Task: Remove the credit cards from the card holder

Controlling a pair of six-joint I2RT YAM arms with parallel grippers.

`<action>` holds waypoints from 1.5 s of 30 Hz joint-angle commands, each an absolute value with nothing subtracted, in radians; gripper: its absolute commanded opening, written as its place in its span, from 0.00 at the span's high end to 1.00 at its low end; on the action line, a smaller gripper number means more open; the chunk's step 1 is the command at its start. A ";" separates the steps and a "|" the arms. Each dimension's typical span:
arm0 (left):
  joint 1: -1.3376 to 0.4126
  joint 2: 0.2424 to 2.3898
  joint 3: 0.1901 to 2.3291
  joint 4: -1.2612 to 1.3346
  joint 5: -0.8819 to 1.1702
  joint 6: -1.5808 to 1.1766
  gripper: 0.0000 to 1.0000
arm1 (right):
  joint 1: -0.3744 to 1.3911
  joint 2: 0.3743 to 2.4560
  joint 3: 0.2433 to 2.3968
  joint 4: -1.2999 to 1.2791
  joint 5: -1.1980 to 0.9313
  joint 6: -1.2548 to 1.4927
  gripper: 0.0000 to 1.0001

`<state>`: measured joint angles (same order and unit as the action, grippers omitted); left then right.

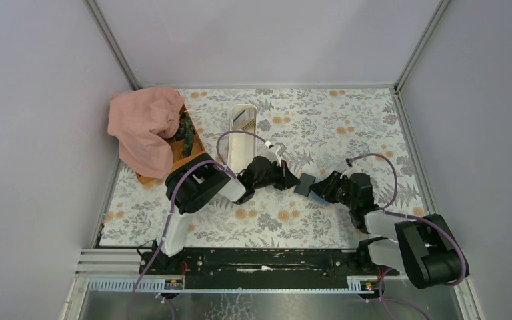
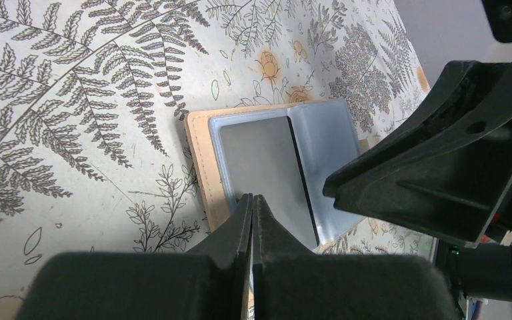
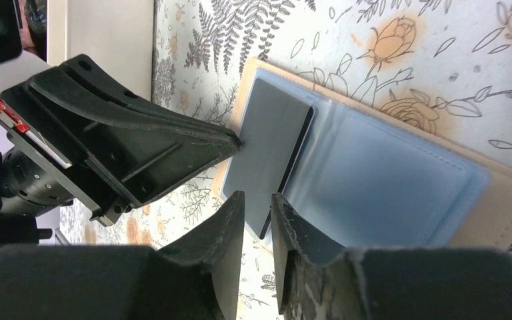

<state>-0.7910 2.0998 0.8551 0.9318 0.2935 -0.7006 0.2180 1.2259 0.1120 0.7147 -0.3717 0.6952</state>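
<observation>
Smack in the middle of the flowery tablecloth (image 1: 347,127), the wallet (image 2: 323,140) lies open, blue inside facing up and tan cover peeking out round the edge. It sits right between the two claws.

The left claw (image 2: 252,200) is squeezed fully together, its tips pinched on the near edge of a dark grey card (image 2: 260,167). That card lies over the blue page on the left claw's side and reaches as far as the fold.

The right claw (image 3: 257,213) comes in from the opposite side, with only a narrow slit between its fingers. The card's corner and the wallet's edge sit at that slit, but I honestly can't tell if it's gripping anything.

Count-wise: one wallet, one card that I can see, two claws. Further back there's one white tray (image 1: 231,137), one pink cloth (image 1: 143,127) and one wooden box (image 1: 197,143).
</observation>
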 commanded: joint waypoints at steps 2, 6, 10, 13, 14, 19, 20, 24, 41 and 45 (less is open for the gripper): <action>-0.792 2.113 0.844 0.870 0.301 -0.685 1.00 | 0.209 1.183 0.123 0.669 -0.258 0.688 0.67; -0.792 2.122 0.844 0.874 0.307 -0.692 1.00 | 0.207 1.224 0.137 0.669 -0.278 0.682 0.60; -0.793 2.131 0.842 0.882 0.317 -0.701 1.00 | 0.207 1.322 0.139 0.771 -0.327 0.725 0.55; -0.793 2.131 0.837 0.882 0.316 -0.703 1.00 | 0.208 1.385 0.141 0.859 -0.369 0.759 0.54; -0.794 2.130 0.834 0.882 0.315 -0.703 1.00 | 0.208 1.398 0.140 0.884 -0.379 0.768 0.54; -0.793 2.131 0.831 0.885 0.317 -0.705 1.00 | 0.207 1.427 0.150 0.897 -0.400 0.767 0.55; -0.794 2.132 0.832 0.887 0.319 -0.708 1.00 | 0.207 1.431 0.153 0.895 -0.403 0.762 0.55; -0.793 2.130 0.832 0.888 0.323 -0.710 1.00 | 0.208 1.433 0.153 0.901 -0.409 0.751 0.55; -0.793 2.125 0.810 0.916 0.323 -0.721 1.00 | 0.208 1.588 0.146 1.260 -0.584 0.896 0.55; -0.793 2.126 0.808 0.921 0.324 -0.724 1.00 | 0.208 1.590 0.153 1.229 -0.544 0.896 0.55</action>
<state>-0.7910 2.0998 0.8368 0.9604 0.3149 -0.7315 0.2058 1.5936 0.1333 1.1240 -0.5255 0.8722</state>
